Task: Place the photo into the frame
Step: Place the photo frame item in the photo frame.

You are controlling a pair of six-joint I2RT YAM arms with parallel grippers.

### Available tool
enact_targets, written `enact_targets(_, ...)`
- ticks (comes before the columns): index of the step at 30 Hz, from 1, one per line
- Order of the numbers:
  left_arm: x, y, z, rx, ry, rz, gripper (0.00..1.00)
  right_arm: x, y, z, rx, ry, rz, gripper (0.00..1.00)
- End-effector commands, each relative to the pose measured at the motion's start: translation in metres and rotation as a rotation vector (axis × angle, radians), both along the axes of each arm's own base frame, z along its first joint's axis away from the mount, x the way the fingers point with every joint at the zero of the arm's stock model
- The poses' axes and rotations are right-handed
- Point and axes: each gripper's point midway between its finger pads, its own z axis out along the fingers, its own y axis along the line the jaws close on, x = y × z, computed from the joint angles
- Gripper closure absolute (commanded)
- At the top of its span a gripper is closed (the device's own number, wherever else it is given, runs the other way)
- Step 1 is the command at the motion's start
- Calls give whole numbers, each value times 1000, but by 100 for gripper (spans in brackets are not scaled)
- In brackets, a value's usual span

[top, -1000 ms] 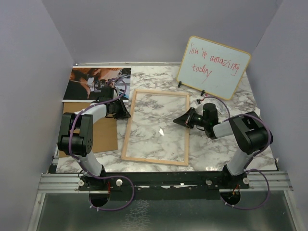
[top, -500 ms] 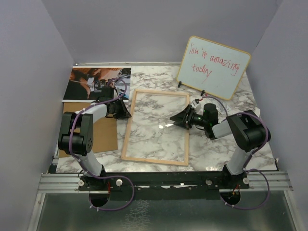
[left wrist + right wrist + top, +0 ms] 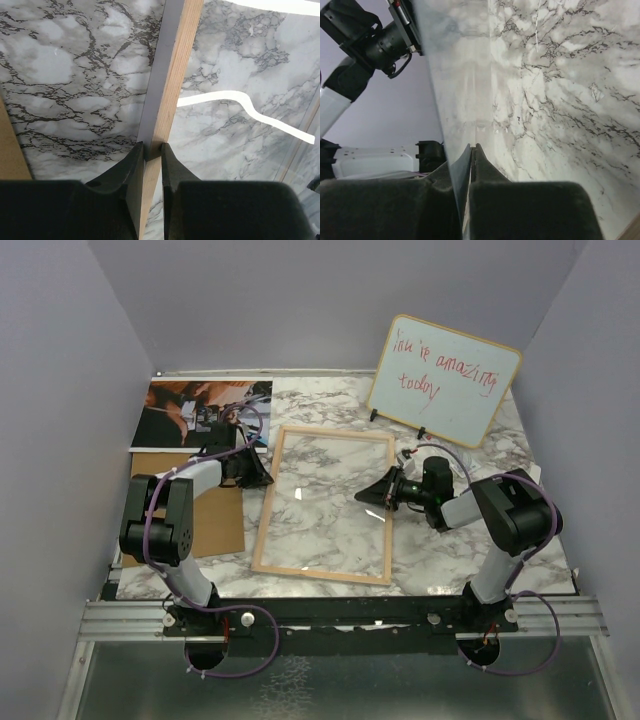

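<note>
The frame (image 3: 330,432) lies flat in the middle of the marble table (image 3: 450,540). I judge its thin wooden rails light and stiff but its clear pane (image 3: 320,510) fragile and slippery, so the rails are the place to hold, while the photo (image 3: 170,420) lies flat at the back left corner, apart from it. My left gripper (image 3: 152,147) is pinched onto the left rail, and my right gripper (image 3: 472,147) is closed almost flat on a thin edge at the right side, apparently the pane.

Marbled tabletop (image 3: 430,562) between plain lilac walls (image 3: 300,310)
</note>
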Motion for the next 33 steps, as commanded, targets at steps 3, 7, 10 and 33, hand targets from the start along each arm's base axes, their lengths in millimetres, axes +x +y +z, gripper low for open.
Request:
enact_targets(3,-35,10,-38,73,134,27,88,-8,7,29,81,22,49,99)
enact_targets(7,-34,11,-36,78,122,27,88,-9,8,50,137,-10,51,99)
enact_targets(10,-34,12,-37,82,124,30,89,-10,9,59,170,-35,63,99)
enact_targets(33,-32,11,-35,72,118,46,96,-11,18,73,255,-43,94,99)
